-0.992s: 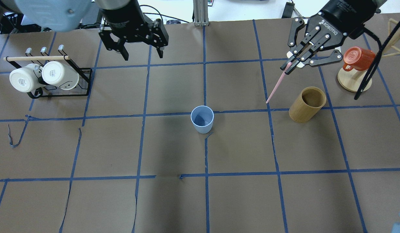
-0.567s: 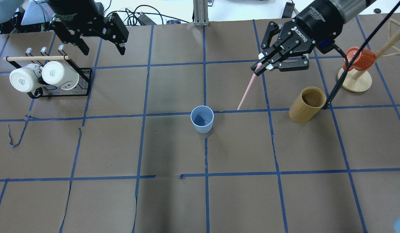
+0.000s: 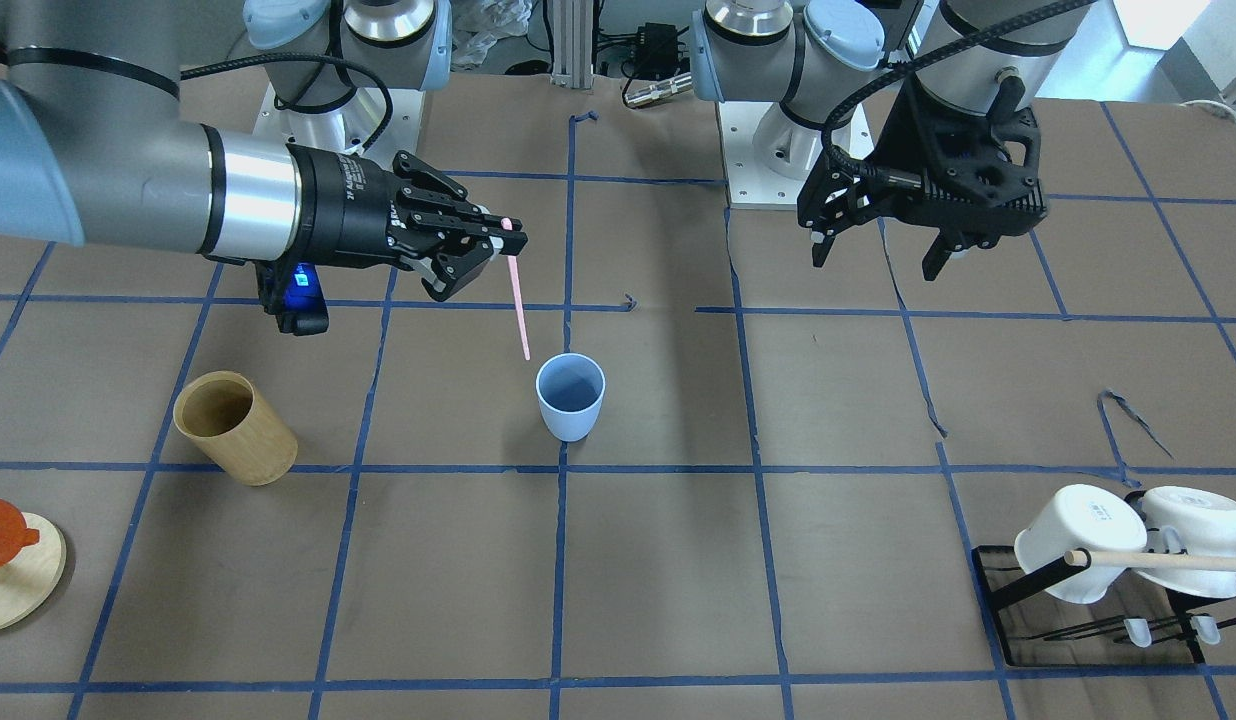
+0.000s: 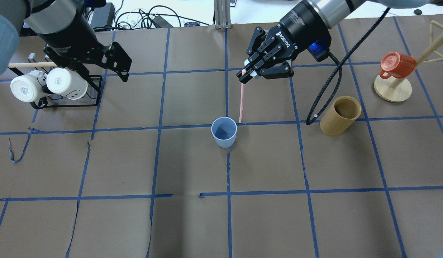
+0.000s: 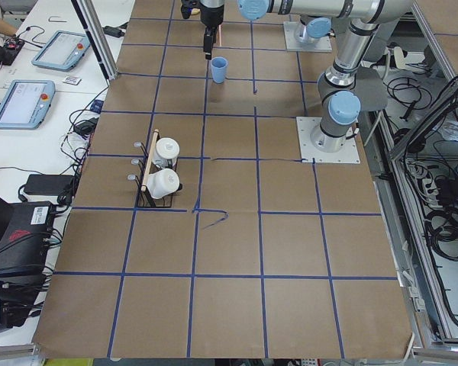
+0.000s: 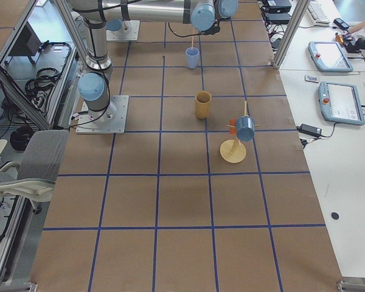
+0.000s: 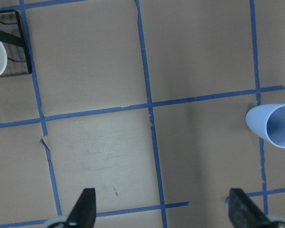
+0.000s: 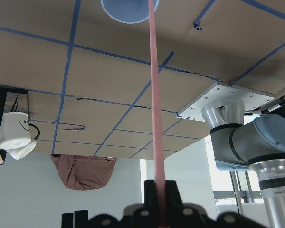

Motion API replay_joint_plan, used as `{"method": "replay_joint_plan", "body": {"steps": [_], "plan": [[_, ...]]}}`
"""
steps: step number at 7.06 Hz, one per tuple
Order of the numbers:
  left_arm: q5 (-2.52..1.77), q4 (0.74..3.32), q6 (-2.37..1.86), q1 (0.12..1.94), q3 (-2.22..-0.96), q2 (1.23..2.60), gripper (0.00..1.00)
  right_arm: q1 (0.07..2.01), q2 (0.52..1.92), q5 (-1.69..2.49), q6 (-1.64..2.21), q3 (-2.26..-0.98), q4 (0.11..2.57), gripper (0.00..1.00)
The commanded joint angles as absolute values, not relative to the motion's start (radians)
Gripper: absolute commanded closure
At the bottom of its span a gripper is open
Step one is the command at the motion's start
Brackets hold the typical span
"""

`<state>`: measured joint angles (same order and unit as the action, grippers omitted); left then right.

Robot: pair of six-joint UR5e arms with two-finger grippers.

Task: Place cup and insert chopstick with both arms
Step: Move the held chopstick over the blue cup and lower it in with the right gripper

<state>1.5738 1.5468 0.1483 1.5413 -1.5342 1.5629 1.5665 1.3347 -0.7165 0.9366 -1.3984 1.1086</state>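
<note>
The light blue cup (image 4: 224, 132) stands upright at the table's middle; it also shows in the front view (image 3: 570, 396), the left wrist view (image 7: 274, 125) and the right wrist view (image 8: 124, 9). My right gripper (image 4: 244, 74) is shut on the top of the pink chopstick (image 4: 241, 103), which hangs nearly upright with its tip just beside and above the cup's rim. In the front view the right gripper (image 3: 506, 240) holds the chopstick (image 3: 519, 308) close behind the cup. My left gripper (image 4: 115, 68) is open and empty, high near the mug rack.
A tan bamboo cylinder (image 4: 340, 115) stands right of the cup. A red mug (image 4: 397, 64) hangs on a wooden stand (image 4: 392, 89) at the far right. Two white mugs (image 4: 49, 84) sit on a black rack (image 4: 94, 89) with a wooden rod at the far left.
My right gripper has carried the chopstick leftward, from near the bamboo cylinder to just beside the cup's rim. My left gripper has moved left and back, away from the middle toward the mug rack.
</note>
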Motion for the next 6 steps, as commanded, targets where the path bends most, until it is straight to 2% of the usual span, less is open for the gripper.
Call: {"method": "replay_joint_plan", "body": {"steps": [1,6], "plan": [[1.575,1.565,0.117,1.537,-1.536,1.56,0.0,1.61,1.332,-0.712,0.979,-1.453,1.204,0.87],[1.575,1.563,0.075,1.536,-1.54,1.557,0.0,1.621,1.289,-0.672,0.977,-1.457,1.232,0.86]]}}
